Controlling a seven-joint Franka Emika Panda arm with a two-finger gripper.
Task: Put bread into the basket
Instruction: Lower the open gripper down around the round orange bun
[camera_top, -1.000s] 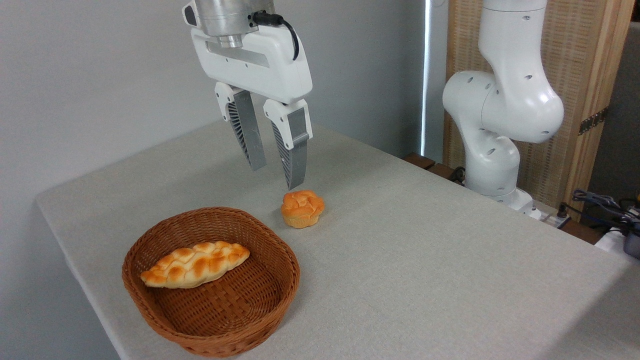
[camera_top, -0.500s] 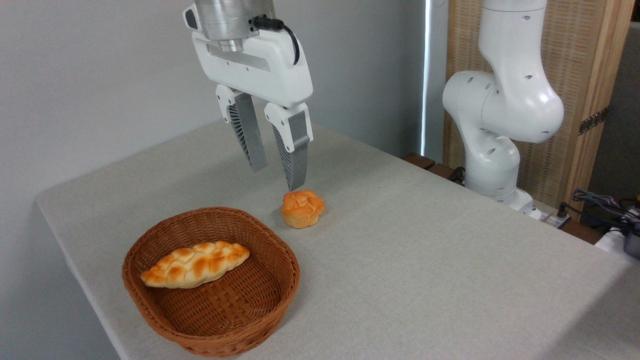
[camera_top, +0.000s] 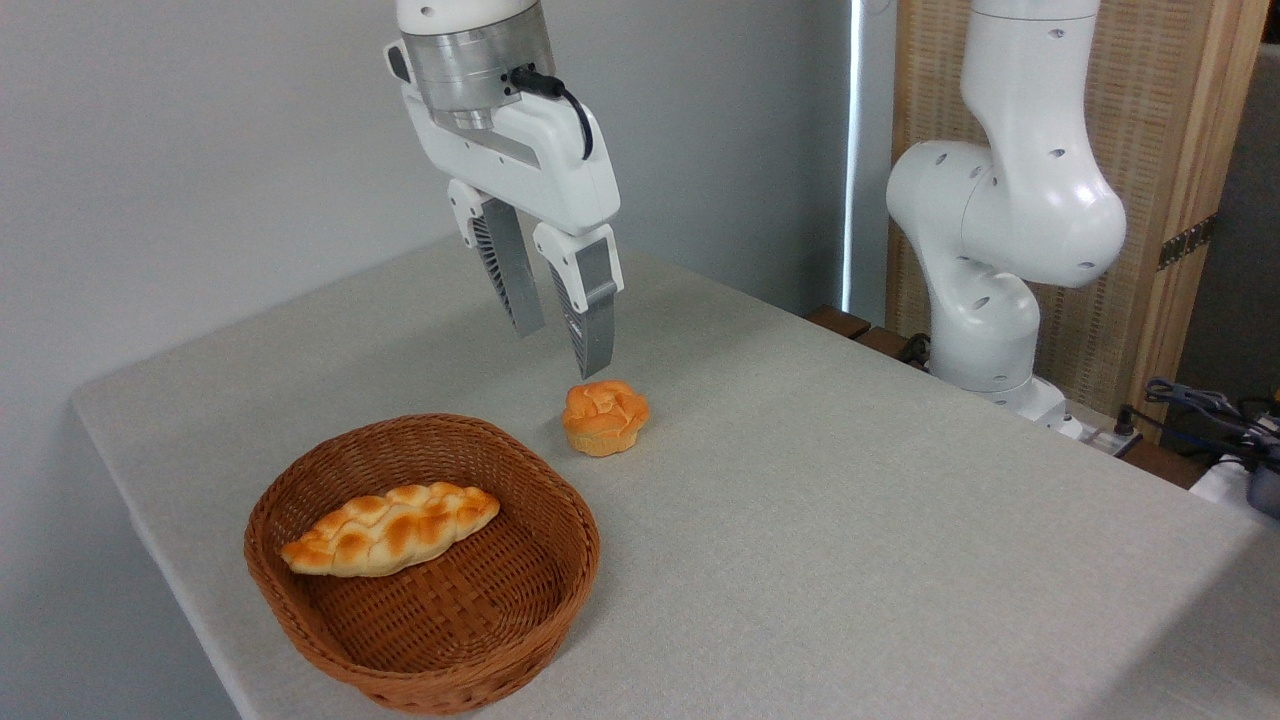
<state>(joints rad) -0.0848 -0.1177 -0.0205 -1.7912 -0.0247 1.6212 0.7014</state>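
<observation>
The bread (camera_top: 605, 417), a small round orange-golden bun with a cracked top, rests on the grey table just past the far right rim of the basket. The basket (camera_top: 300, 600) is an oval brown wicker one near the table's front left edge. My gripper (camera_top: 562, 352) hangs open above the table, a little above and just left of the bun, its grey fingers (camera_top: 592, 320) pointing down. Nothing is between the fingers.
A long braided loaf (camera_top: 390, 528) lies inside the basket. The arm's white base (camera_top: 985, 300) stands at the table's far right edge, with cables (camera_top: 1200, 410) beside it. The table's left edge (camera_top: 130, 500) runs close to the basket.
The gripper has shifted slightly down and away from the camera, staying open above the bun. The bun, loaf and basket have not moved.
</observation>
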